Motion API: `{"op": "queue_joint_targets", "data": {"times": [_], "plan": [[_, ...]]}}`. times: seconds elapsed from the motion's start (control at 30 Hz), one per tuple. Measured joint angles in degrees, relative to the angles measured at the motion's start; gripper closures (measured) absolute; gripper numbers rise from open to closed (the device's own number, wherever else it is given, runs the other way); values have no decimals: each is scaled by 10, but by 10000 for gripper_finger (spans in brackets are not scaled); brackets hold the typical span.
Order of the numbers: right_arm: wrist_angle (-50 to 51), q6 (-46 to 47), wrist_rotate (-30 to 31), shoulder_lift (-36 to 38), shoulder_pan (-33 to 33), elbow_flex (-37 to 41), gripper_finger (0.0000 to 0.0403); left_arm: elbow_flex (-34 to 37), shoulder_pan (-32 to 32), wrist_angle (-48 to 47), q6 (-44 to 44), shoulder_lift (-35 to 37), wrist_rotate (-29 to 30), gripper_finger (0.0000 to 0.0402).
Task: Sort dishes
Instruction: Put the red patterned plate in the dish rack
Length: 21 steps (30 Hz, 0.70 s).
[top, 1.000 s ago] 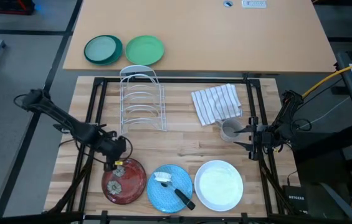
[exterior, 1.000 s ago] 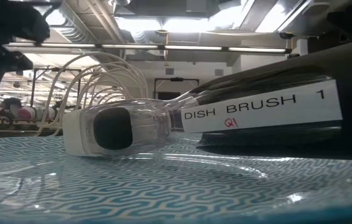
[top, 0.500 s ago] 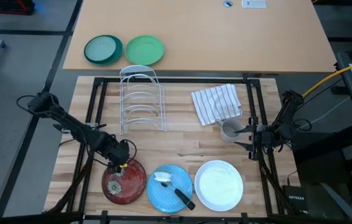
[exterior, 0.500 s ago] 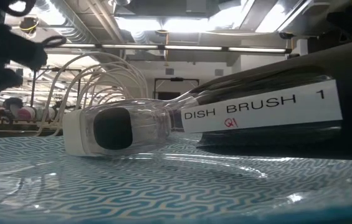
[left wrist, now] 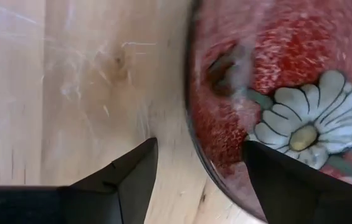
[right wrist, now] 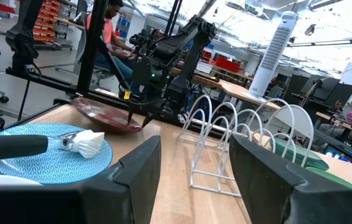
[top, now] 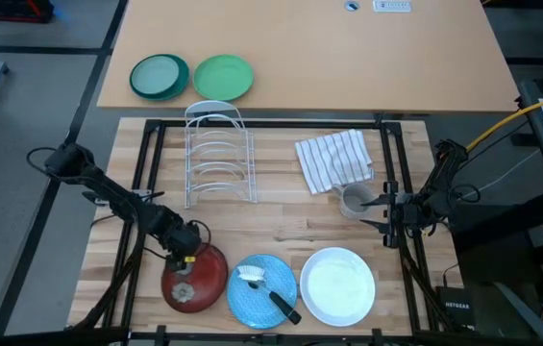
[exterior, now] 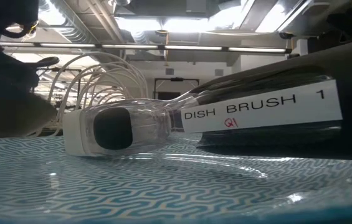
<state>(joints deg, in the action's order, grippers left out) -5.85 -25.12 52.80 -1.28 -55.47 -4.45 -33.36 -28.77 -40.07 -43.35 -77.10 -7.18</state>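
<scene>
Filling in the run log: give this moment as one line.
left tool: open, straddling rim of dark red flowered round plate, near edge tilted up | right tool: open, idle at table's right side

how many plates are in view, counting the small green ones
5. The red plate, tilted at the left tool, the blue plate under a dish brush and the white plate line the near edge; two green plates sit on the far table.

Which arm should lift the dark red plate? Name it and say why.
Left. The left gripper is open at the dark red plate, its fingers astride the far rim in the left wrist view. The right gripper waits near the grey cup, well away.
</scene>
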Motion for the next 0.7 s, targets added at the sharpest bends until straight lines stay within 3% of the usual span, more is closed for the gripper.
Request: {"op": "queue_joint_targets", "data": {"times": [0.27, 0.47, 0.7], "plan": [[0, 9, 0, 0, 0, 0, 207, 1, 0, 3, -14, 0, -6, 203], [-1, 99, 0, -13, 0, 0, 207, 1, 0, 4, -17, 0, -7, 211], [-72, 144, 3, -107, 1, 0, 207, 1, 0, 5, -29, -1, -8, 212]]}}
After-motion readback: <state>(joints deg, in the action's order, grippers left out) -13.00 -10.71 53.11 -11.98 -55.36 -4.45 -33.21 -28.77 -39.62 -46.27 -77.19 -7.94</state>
